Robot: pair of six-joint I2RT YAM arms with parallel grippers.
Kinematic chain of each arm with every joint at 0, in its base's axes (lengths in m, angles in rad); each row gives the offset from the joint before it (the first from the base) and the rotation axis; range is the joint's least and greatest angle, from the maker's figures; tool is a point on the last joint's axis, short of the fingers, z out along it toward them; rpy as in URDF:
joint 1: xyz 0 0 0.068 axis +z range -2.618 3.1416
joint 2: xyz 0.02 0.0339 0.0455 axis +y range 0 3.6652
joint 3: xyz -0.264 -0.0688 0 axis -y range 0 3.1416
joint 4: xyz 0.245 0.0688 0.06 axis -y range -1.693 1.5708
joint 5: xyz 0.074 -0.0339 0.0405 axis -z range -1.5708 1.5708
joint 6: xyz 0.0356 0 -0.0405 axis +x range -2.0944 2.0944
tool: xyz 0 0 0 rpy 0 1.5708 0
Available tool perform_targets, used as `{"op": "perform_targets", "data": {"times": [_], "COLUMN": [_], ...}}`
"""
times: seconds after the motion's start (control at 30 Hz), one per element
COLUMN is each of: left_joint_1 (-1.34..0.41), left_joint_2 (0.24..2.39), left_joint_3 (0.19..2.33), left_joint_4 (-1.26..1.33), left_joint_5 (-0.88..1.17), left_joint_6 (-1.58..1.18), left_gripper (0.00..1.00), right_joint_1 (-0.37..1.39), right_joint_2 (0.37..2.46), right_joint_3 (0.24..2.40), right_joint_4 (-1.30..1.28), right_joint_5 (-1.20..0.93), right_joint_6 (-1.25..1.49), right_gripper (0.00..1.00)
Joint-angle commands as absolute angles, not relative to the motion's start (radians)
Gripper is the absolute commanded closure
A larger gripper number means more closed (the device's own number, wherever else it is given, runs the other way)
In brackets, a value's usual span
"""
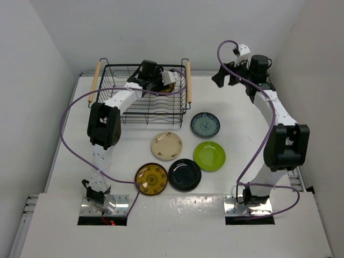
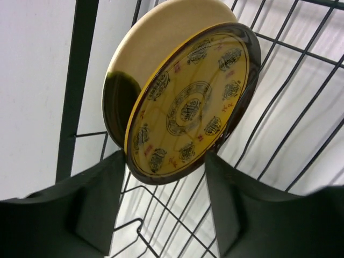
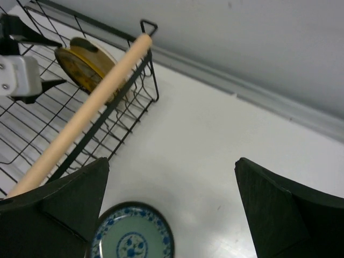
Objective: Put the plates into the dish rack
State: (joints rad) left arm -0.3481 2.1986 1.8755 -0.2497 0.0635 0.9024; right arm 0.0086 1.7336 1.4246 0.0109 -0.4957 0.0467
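Note:
The black wire dish rack (image 1: 115, 66) stands at the back left. One mustard-brown patterned plate (image 2: 191, 105) stands on edge inside it, with a cream round disc (image 2: 161, 37) leaning right behind it. My left gripper (image 1: 160, 78) is inside the rack, open, its fingers either side of the plate's lower edge and just short of it (image 2: 165, 156). On the table lie the teal plate (image 1: 205, 124), lime green plate (image 1: 209, 155), cream plate (image 1: 166, 145), black plate (image 1: 184, 174) and the second mustard plate (image 1: 151, 179). My right gripper (image 1: 223, 78) is open and empty, raised at the back right.
The rack's wooden handles (image 1: 187, 81) run along its short sides. In the right wrist view the right handle (image 3: 91, 102) lies to the left and the teal plate (image 3: 131, 236) low between the fingers of my open right gripper (image 3: 172, 161). White walls close the table on three sides.

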Motion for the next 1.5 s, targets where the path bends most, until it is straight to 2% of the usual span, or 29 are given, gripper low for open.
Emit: {"op": "perform_targets", "data": {"times": [0.0, 0.13, 0.4, 0.7, 0.93, 1.03, 1.07, 1.17, 1.33, 1.47], "left_joint_1": [-0.36, -0.351, -0.333, -0.301, -0.291, -0.282, -0.282, -0.282, -0.282, -0.282], "left_joint_2": [2.122, 2.111, 2.079, 2.031, 1.988, 1.97, 1.97, 1.97, 1.97, 1.97], "left_joint_3": [1.93, 1.94, 1.94, 1.96, 2.006, 1.98, 1.98, 1.98, 1.98, 1.98], "left_joint_4": [-0.299, -0.33, -0.348, -0.437, -0.522, -0.546, -0.546, -0.555, -0.574, -0.574], "left_joint_5": [0.078, 0.101, 0.147, 0.238, 0.299, 0.287, 0.287, 0.278, 0.288, 0.299], "left_joint_6": [0.828, 0.772, 0.651, 0.456, 0.445, 0.465, 0.465, 0.465, 0.465, 0.465], "left_gripper": [0.33, 0.25, 0.05, 0.01, 0.01, 0.01, 0.01, 0.01, 0.01, 0.01], "right_joint_1": [0.005, 0.005, 0.005, -0.028, -0.029, -0.023, -0.021, -0.017, -0.038, -0.037], "right_joint_2": [1.727, 1.7, 1.715, 1.845, 1.949, 1.991, 1.999, 2.008, 1.957, 1.953], "right_joint_3": [1.35, 1.269, 1.214, 1.189, 1.135, 1.154, 1.169, 1.169, 1.063, 1.094], "right_joint_4": [-0.037, -0.024, -0.178, -0.184, -0.069, -0.061, -0.064, -0.139, -0.156, -0.248], "right_joint_5": [-0.532, -0.43, -0.224, -0.251, -0.348, -0.373, -0.379, -0.402, -0.452, -0.449], "right_joint_6": [0.166, 0.199, 0.29, 0.474, 0.589, 0.589, 0.581, 0.548, 0.499, 0.45], "right_gripper": [0.0, 0.0, 0.0, 0.01, 0.2, 0.32, 0.41, 0.51, 0.53, 0.56]}}
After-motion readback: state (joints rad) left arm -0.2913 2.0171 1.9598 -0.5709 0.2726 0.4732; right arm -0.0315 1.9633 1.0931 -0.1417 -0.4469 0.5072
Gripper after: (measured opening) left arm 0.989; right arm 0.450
